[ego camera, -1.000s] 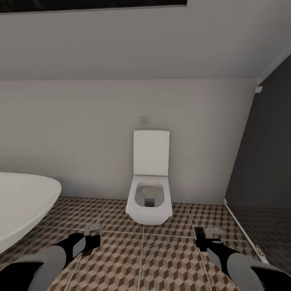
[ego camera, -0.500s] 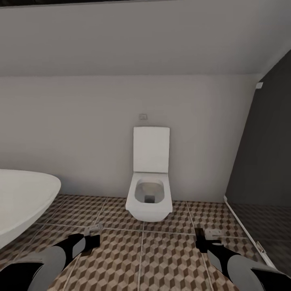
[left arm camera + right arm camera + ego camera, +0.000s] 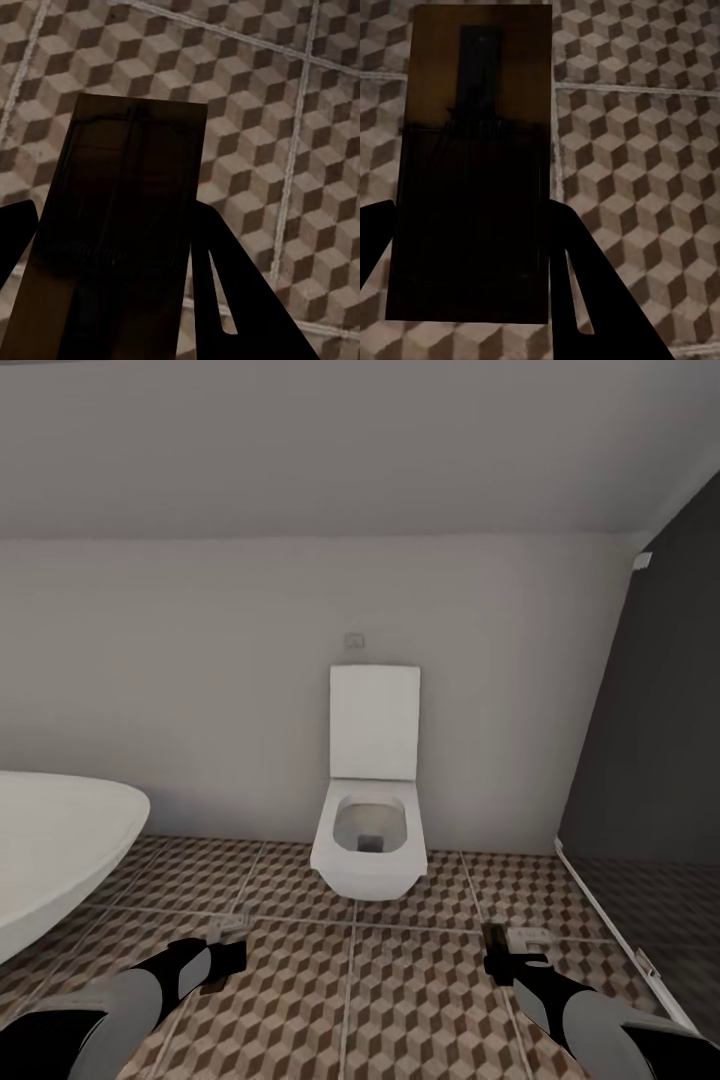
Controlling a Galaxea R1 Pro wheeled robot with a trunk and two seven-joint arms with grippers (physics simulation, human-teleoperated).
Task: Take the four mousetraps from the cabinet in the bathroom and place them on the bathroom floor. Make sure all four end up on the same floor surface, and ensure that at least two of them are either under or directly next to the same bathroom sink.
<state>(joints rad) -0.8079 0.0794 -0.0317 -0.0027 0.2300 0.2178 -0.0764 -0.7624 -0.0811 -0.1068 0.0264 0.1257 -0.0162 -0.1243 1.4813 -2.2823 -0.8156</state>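
Note:
Two mousetraps are in hand, and both grippers hang low over the bathroom floor of cube-patterned tiles. My left gripper is shut on one mousetrap, a flat brown board with dark wire that the left wrist view shows close up as mousetrap between the dark fingers. My right gripper is shut on another mousetrap, which the right wrist view shows as mousetrap, held flat above the tiles. The cabinet is out of view.
A white wall-hung toilet with its lid up stands straight ahead against the grey wall. A white rounded basin, tub or sink I cannot tell, juts in at the left. A dark glass panel with a floor rail closes off the right.
The whole picture has slid upward a little, so the camera has moved; the dark strip at the top is gone. Both grippers keep hold of their mousetraps in the same pose.

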